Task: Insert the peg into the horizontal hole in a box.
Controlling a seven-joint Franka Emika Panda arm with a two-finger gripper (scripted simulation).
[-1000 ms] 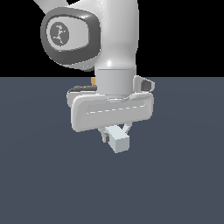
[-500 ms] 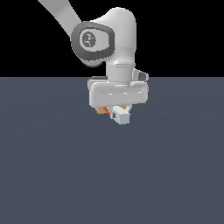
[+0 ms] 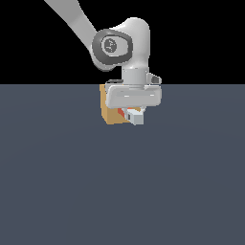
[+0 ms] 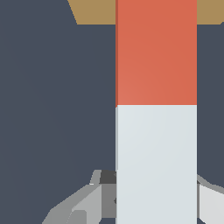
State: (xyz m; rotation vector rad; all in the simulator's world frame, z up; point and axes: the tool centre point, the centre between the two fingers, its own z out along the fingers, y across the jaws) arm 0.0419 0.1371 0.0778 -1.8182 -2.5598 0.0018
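Note:
The peg (image 4: 155, 109) fills the wrist view, its orange-red part toward the tan box (image 4: 94, 11) and its pale grey-white part between my fingers (image 4: 87, 203). My gripper (image 3: 134, 115) is shut on the pale part. In the exterior view the peg (image 3: 135, 117) shows below the hand as a white end with a bit of red behind it, right in front of the box (image 3: 111, 107). The hand and the peg cover the box's face, so the hole is hidden. Whether the peg's tip touches the box cannot be told.
A dark grey-blue floor (image 3: 119, 191) spreads under everything. The arm's wrist and links (image 3: 119, 45) rise above the box against a black background.
The arm has moved away from the exterior camera and toward that view's right, carrying the peg up to the box, which now shows beside the hand.

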